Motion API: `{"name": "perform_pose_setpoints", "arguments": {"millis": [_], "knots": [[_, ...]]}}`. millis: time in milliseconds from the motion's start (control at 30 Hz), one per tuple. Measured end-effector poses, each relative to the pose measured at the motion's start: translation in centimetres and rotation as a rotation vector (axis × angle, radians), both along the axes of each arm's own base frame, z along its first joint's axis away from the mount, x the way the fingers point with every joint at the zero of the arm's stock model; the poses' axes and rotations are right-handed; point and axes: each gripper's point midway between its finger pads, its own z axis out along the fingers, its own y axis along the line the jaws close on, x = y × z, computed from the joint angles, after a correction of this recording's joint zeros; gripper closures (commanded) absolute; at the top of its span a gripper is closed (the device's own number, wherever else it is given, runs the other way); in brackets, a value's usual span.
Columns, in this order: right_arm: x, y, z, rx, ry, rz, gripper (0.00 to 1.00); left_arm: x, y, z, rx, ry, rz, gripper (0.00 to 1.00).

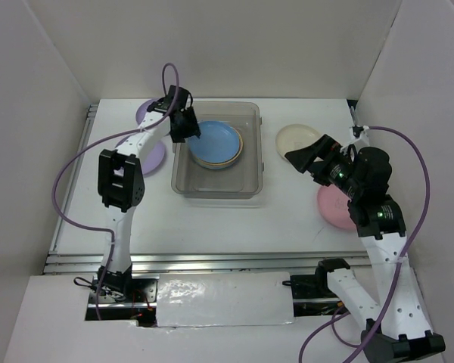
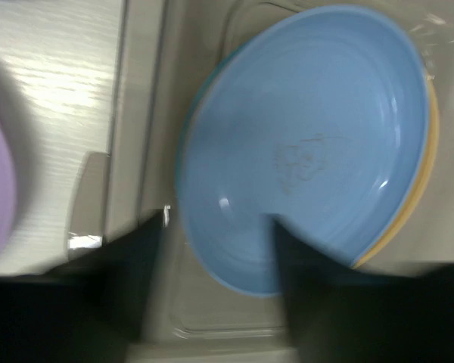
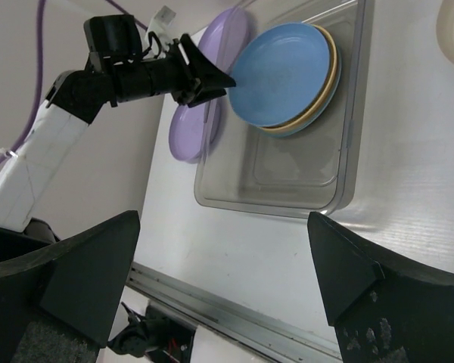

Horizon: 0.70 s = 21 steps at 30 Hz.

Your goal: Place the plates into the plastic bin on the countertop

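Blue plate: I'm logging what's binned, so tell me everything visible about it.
The blue plate is round, glossy plastic, with a shallow raised rim and a faint mark at its centre. It lies face up on a yellow-orange plate inside the clear plastic bin. The left gripper's parted fingers straddle its rim; contact is unclear.

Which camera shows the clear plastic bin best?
Top external: nearly the whole clear rectangular plastic bin shows from above. Right wrist crops its far end; left wrist shows mostly the blue plate, with a blurred stretch of wall and floor.
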Motion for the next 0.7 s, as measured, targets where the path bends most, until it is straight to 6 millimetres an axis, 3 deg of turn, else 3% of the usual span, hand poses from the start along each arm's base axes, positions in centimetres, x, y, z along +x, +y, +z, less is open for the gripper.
{"name": "perform_pose_setpoints", "arguments": {"millis": [33, 167, 267, 333, 400, 467, 500, 567, 633, 700], "knots": [[-0.1, 0.1, 0.0, 0.001, 0.001, 0.004, 0.0, -0.2, -0.3, 0.2, 0.004, -0.002, -0.009, 0.01], [-0.2, 0.4, 0.0, 0.001, 0.001, 0.016, 0.0, -0.9, -2.1, 3.1, -0.023, -0.057, -0.041, 0.01], [-0.2, 0.5, -0.1, 0.0, 0.004, 0.019, 0.0, -2.2, -2.5, 8.0, -0.037, -0.147, -0.045, 0.01], [-0.1, 0.7, -0.2, -0.001, 0.007, 0.025, 0.0, -3.7, -1.1, 11.7, -0.045, -0.224, 0.008, 0.01], [-0.1, 0.9, -0.3, -0.002, 0.01, 0.032, 0.0, -5.5, 2.3, 14.6, -0.059, -0.274, 0.093, 0.01], [-0.2, 1.2, -0.3, -0.002, 0.011, 0.044, 0.0, -6.7, 8.6, 16.6, -0.087, -0.328, 0.262, 0.01], [-0.2, 1.4, -0.4, -0.002, 0.011, 0.05, 0.0, -7.3, 12.5, 16.5, -0.086, -0.333, 0.366, 0.01], [-0.3, 1.7, -0.7, -0.003, 0.015, 0.062, 0.0, -8.9, 20.2, 14.3, -0.061, -0.311, 0.588, 0.01], [-0.3, 2.1, -1.1, -0.004, 0.025, 0.075, 0.0, -11.5, 26.4, 9.6, -0.026, -0.219, 0.789, 0.01], [-0.3, 2.4, -1.5, -0.006, 0.035, 0.088, 0.0, -14.3, 28.9, 4.0, -0.01, -0.078, 0.89, 0.01]]}}
